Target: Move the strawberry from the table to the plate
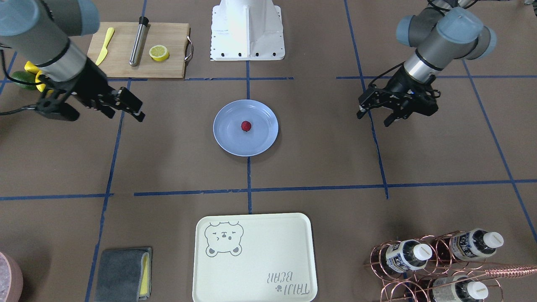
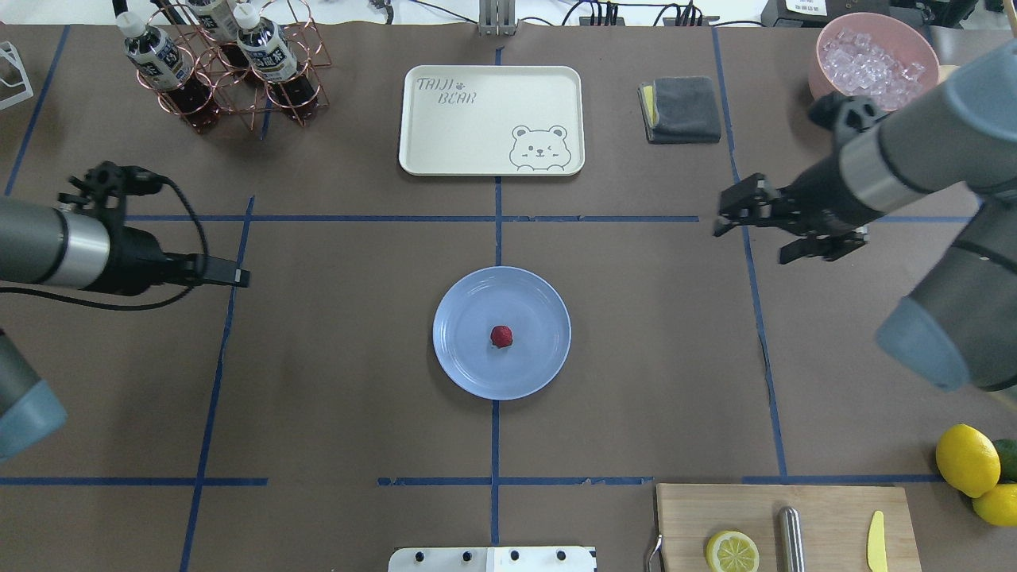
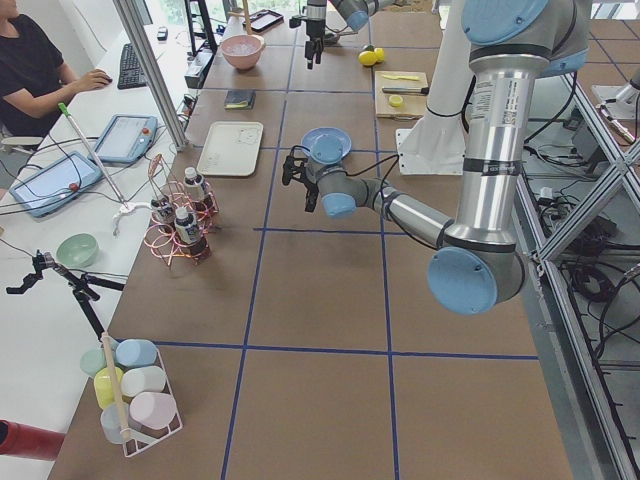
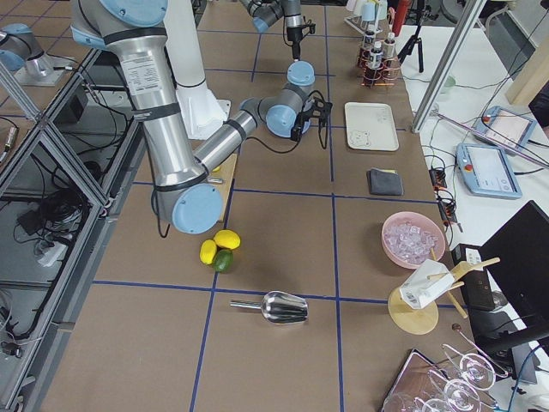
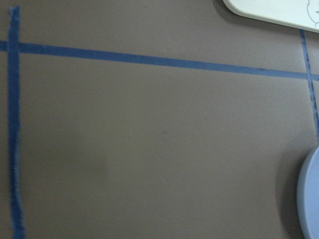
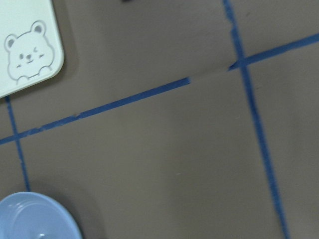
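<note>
Strawberry [image 1: 246, 126] on plate [image 1: 228, 140]; both tools clear of it.
The berry lies near the middle of the pale-blue plate, which sits mid-bench [image 1: 319, 147] over a blue tape line. The left tool [image 1: 373, 118] hangs above the bench, well off to one side of the plate, fingers spread, gripping nothing. The right tool [image 2: 751, 240] hangs on the opposite side, likewise spread and empty.

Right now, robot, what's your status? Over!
Left fingers open, empty, off to one side of the plate. Right fingers open, empty, other side. Strawberry resting on the plate, near its middle. Nothing else on it.
</note>
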You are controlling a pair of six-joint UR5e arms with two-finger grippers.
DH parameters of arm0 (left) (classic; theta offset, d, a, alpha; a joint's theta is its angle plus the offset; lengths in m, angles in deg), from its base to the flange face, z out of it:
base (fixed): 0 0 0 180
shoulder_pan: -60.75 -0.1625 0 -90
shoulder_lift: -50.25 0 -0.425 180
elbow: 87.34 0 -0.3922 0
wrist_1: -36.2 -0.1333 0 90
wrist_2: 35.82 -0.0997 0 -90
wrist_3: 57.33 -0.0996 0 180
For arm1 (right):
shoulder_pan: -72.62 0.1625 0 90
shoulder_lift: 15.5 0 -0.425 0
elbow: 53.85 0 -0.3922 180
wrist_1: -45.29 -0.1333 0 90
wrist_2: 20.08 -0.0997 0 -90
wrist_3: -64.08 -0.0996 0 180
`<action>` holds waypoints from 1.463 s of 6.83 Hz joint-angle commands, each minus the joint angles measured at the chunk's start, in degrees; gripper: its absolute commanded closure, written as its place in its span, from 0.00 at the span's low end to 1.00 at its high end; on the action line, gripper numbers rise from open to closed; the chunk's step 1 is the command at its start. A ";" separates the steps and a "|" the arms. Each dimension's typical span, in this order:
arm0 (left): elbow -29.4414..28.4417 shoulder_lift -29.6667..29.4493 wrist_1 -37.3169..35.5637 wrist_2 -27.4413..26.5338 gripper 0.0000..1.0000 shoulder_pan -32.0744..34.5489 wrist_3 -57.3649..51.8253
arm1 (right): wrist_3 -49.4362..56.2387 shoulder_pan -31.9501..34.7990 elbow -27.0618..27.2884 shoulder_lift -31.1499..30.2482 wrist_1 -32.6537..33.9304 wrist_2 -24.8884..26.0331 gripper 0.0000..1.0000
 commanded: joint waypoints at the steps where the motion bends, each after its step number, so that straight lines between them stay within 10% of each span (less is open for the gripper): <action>1: 1.10 8.28 0.00 5.77 0.01 11.45 -18.41 | 26.08 13.61 -3.27 -9.53 0.71 -3.80 0.00; 5: -0.92 16.31 -10.56 14.39 0.01 27.99 -47.89 | 70.87 31.23 -10.42 -10.08 21.77 -3.81 0.00; 10: -0.05 7.61 -49.01 14.49 0.00 42.62 -69.22 | 74.89 33.01 -12.09 -12.36 22.60 -5.47 0.00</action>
